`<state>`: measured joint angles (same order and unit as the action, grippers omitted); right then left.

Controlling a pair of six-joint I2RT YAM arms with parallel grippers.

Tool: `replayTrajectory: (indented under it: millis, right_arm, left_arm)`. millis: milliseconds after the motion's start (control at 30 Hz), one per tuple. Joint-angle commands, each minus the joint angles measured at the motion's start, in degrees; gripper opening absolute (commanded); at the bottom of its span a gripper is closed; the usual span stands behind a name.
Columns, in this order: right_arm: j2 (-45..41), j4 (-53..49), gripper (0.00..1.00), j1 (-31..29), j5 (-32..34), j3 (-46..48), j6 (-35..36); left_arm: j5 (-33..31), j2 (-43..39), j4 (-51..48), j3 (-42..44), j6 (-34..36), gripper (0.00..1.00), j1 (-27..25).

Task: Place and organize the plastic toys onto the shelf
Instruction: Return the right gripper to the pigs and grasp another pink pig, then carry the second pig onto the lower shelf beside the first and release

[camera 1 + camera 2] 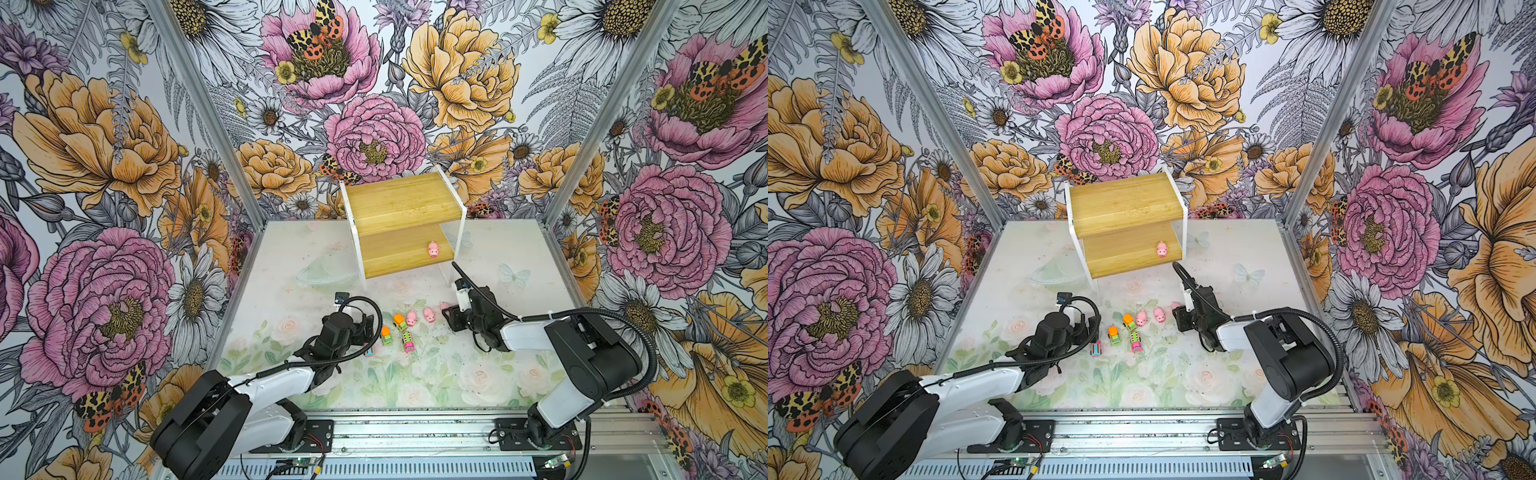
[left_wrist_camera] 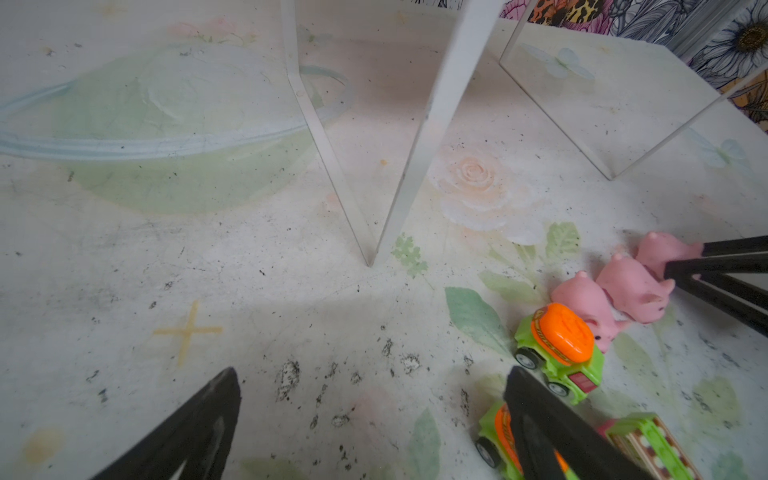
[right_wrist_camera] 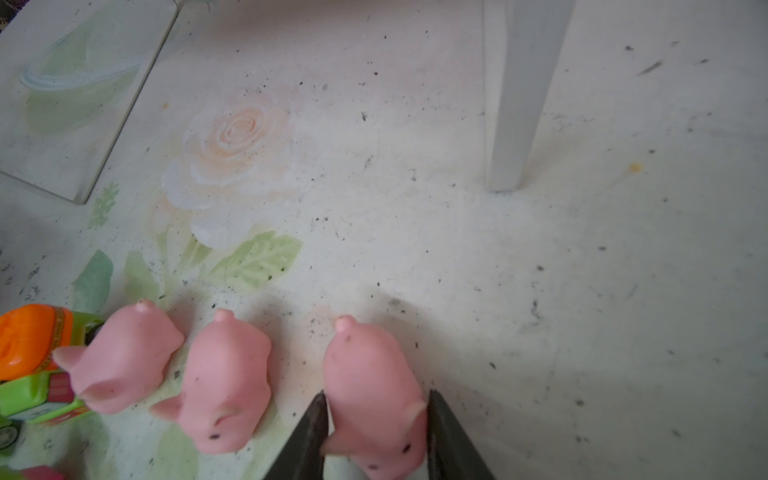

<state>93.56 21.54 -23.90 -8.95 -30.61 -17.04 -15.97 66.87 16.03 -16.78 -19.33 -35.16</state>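
We judged the small pink plastic toy pig on the floral surface light and squashy, best pinched across its head, where the right end effector sat narrow, its grip unclear to us.

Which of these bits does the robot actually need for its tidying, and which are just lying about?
Job: shelf; far truck; near truck; pink car; striped car; shelf pig; pig by far truck; middle pig; gripped pig, in right gripper.
Just there: flowered mat; wallpaper; rail.
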Motion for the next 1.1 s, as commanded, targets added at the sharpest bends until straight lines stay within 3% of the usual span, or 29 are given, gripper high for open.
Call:
replayTrajectory:
  millis: [0, 333, 733, 1067]
  right_arm:
    - [0.36, 2.37, 0.35, 0.28, -0.98, -0.14, 0.05]
    - [-2.82, 1.71, 0.29, 0.17, -2.59, 0.44, -0.45]
    - [-21.04, -6.31, 0.28, -3.04, -1.6, -4.55, -3.11]
    - [-15.21, -4.39, 0.27, -10.11, 6.04, -17.18, -4.16]
  left_arm:
    - [-0.38, -1.37, -0.55, 0.25, -0.05, 0.99, -0.66]
    - [-0.99, -3.05, -1.44, 0.48, -0.5, 0.99, -0.62]
    - [-2.21, -6.51, -3.28, 1.08, -0.71, 0.99, -0.75]
    - [-2.41, -8.37, -4.52, 1.39, -0.44, 0.99, -0.28]
